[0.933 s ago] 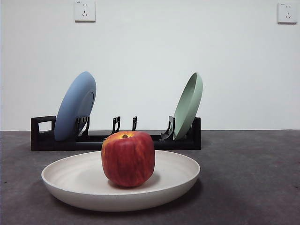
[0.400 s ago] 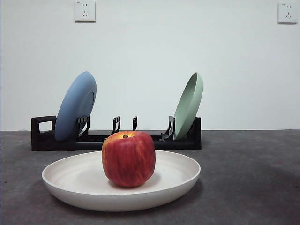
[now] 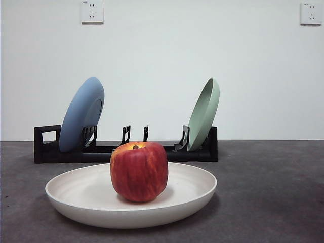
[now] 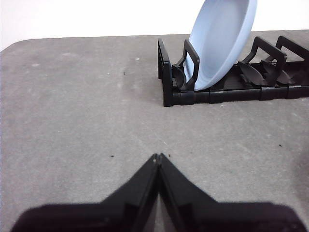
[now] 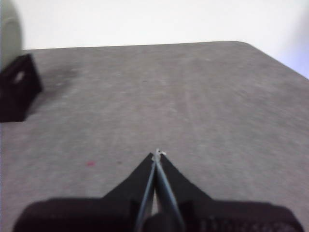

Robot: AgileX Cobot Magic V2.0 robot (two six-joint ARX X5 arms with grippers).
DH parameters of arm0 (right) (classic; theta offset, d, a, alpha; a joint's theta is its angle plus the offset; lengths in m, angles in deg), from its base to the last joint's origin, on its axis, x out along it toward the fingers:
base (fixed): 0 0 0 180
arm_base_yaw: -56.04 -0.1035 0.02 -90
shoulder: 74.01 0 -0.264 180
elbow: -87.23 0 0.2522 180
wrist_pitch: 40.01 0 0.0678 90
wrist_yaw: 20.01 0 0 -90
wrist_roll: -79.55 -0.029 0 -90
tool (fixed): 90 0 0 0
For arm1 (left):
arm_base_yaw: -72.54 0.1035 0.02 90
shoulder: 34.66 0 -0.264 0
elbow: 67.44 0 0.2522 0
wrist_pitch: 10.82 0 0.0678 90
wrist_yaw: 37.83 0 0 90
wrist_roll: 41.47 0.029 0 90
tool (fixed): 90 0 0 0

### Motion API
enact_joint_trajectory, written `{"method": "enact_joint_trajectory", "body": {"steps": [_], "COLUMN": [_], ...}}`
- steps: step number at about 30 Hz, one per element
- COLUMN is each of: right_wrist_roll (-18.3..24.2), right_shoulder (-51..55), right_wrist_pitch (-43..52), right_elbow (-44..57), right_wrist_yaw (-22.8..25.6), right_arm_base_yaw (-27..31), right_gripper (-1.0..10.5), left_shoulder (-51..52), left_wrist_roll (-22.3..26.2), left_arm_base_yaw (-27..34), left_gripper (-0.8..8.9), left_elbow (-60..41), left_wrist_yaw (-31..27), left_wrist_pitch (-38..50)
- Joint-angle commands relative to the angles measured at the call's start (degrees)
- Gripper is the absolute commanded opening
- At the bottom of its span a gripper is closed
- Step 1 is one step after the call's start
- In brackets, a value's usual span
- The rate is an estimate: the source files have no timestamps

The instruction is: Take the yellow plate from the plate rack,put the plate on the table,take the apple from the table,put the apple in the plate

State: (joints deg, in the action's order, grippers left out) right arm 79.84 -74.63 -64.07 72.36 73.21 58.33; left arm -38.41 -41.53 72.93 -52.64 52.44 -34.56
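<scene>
Looks done to me: the apple sits in the yellow plate on the table, in front of the plate rack. Left hand and right hand are both closed, empty. I'd just keep both parked clear.

apple: glossy, streaked | yellow plate: smooth, matt | table: matt, mottled grey
</scene>
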Motion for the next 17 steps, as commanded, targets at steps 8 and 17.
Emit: {"method": "enact_joint_trajectory", "body": {"steps": [8, 17], "right_wrist_roll": [-0.11, -0.09], "right_shoulder": [0.15, 0.17], "right_wrist_pitch": [-0.28, -0.22], "right_elbow": [0.28, 0.28], "right_wrist_yaw": [-0.74, -0.63], "right_arm_base_yaw": [-0.81, -0.83], "right_gripper": [0.0, 0.0], "left_shoulder": [-0.07, -0.11], "left_wrist_roll": [-0.35, -0.35], "left_arm_base_yaw": [0.17, 0.17], "left_gripper": [-0.03, -0.03], "left_elbow": [-0.59, -0.59], "left_wrist_yaw": [0.17, 0.17], "left_wrist_pitch": [0.48, 0.46]}}
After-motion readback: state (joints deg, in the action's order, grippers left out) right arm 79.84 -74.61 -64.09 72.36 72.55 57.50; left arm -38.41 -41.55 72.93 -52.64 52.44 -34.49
